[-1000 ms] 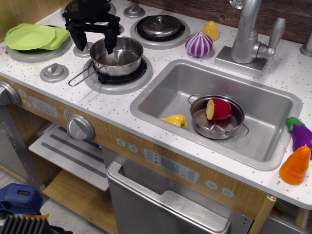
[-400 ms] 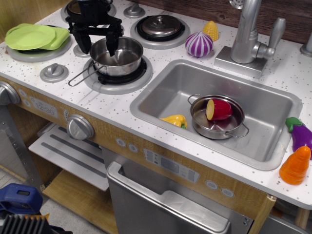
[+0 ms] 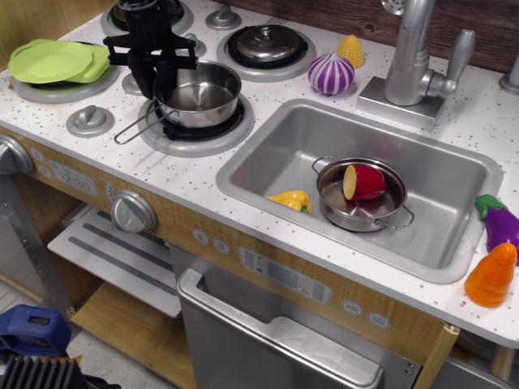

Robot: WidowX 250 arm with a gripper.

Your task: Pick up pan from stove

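The pan (image 3: pixel 204 97), a small shiny steel saucepan with a thin wire-loop handle (image 3: pixel 132 131) pointing front-left, sits on the front burner's black grate on the stove (image 3: pixel 122 158). My black gripper (image 3: pixel 160 86) comes down from above at the pan's left rim. Its fingers stand close together, one inside and one outside the wall, pinching the rim. The pan still rests on the burner.
Green plates (image 3: pixel 50 60) lie on the far left burner. A steel lid (image 3: pixel 266 42) sits on the back burner. A purple onion (image 3: pixel 331 74) and the faucet (image 3: pixel 413 57) stand to the right. The sink (image 3: pixel 268 150) holds a two-handled pot (image 3: pixel 381 217) and a yellow pepper (image 3: pixel 292 200).
The fingers were spread wide over the pan's left side; they have dropped and closed together on the left rim. The pan has nudged slightly to the right.
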